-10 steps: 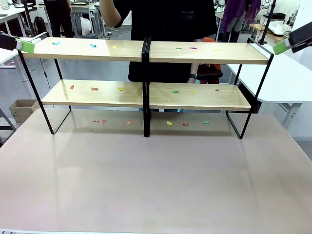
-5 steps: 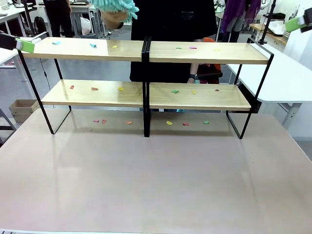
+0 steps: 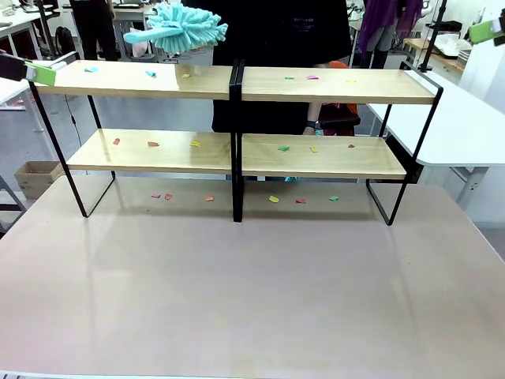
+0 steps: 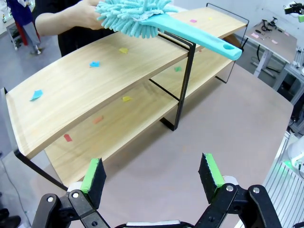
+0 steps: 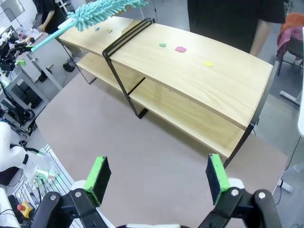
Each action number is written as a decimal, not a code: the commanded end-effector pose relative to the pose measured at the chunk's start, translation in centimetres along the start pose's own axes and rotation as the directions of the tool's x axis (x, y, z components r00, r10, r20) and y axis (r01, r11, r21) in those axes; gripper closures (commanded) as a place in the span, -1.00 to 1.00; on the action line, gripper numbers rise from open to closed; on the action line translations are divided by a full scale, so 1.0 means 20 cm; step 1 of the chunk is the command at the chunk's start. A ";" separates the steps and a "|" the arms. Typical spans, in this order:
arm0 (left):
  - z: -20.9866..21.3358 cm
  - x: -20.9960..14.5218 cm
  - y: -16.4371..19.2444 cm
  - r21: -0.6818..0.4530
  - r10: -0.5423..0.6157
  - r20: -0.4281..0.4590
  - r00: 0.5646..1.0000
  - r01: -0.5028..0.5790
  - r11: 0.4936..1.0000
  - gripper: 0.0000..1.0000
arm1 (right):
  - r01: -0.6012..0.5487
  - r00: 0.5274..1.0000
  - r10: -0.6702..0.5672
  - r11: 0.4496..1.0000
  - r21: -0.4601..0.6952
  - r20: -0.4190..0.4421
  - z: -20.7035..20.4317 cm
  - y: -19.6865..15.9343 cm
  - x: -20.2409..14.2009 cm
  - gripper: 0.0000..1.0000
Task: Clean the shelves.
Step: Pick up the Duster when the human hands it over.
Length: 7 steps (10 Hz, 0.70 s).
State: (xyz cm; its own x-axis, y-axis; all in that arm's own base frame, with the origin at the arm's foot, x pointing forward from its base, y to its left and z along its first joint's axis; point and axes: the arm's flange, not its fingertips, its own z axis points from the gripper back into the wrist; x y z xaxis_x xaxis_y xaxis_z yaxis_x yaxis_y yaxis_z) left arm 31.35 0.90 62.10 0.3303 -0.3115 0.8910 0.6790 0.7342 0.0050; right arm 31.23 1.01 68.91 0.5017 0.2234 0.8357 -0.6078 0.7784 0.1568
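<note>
My left wrist camera shows a person's hand [image 4: 85,12] clasping the fluffy head of a teal duster [image 4: 156,21] above the shelves [image 4: 85,85], at upper left. The front camera adds scraps [image 3: 274,199] on the table [image 3: 252,300] beneath the rack. The shelves span its upper frame, their light boards dotted with coloured paper. My left gripper [image 4: 151,166] and right gripper [image 5: 156,166] are both spread wide and empty.

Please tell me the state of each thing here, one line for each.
shelves: upright, boards littered with coloured scraps
duster: held by the person's hand over the top board
left gripper: open, empty
right gripper: open, empty
</note>
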 end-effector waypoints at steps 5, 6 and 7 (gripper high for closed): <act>0.00 0.00 0.00 -0.013 0.000 0.009 1.000 0.000 1.000 -1.00 | -0.054 0.994 0.051 0.998 0.030 0.101 0.22 0.08 -0.34 -1.00; 0.00 0.00 0.00 -0.013 0.000 0.009 1.000 0.000 1.000 -1.00 | -0.064 0.996 0.061 0.997 0.044 0.072 0.26 0.12 -0.38 -1.00; 0.00 0.00 0.00 -0.013 0.000 0.009 1.000 0.000 1.000 -1.00 | -0.065 0.997 0.063 0.997 0.043 0.048 0.27 0.15 -0.40 -1.00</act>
State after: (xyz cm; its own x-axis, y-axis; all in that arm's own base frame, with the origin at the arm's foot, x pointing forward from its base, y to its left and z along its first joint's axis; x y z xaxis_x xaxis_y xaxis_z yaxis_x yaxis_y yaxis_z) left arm 31.34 0.91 62.11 0.3299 -0.3111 0.8913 0.6790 0.7341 0.0048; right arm 22.99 -1.38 66.12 0.4198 0.2172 0.8812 -0.6637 0.7357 0.1348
